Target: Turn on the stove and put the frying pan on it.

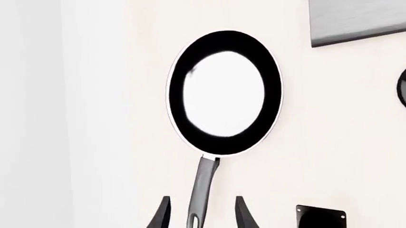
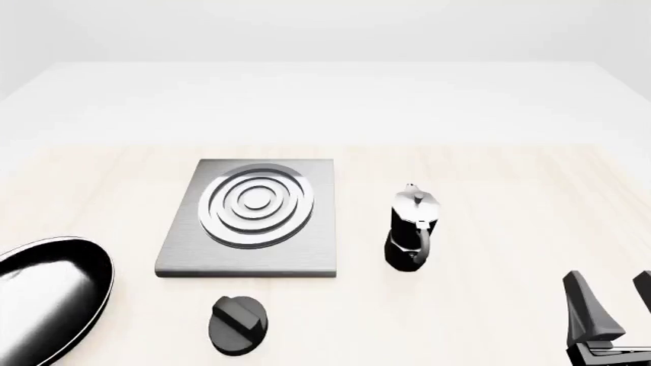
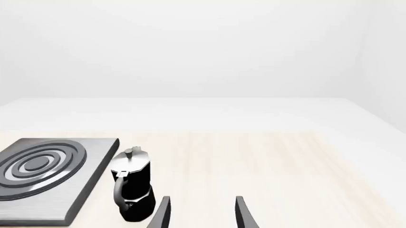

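Left wrist view: left tool [image 1: 201,213] wide, straddling frying pan [image 1: 225,92] handle [image 1: 201,190] | pan at bench's [image 2: 489,164] near-left, off stove [image 2: 254,213] | right tool [image 2: 610,309] open, empty | risk: long-handle grip may tilt pan, clip knob [image 2: 238,325].

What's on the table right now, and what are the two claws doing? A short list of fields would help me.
stove: middle of table, nothing on it
knob: near side of stove, apart from it
frying pan: on table, left of stove
moka pot: upright, right of stove
left gripper: open, handle between fingers
right gripper: open, empty
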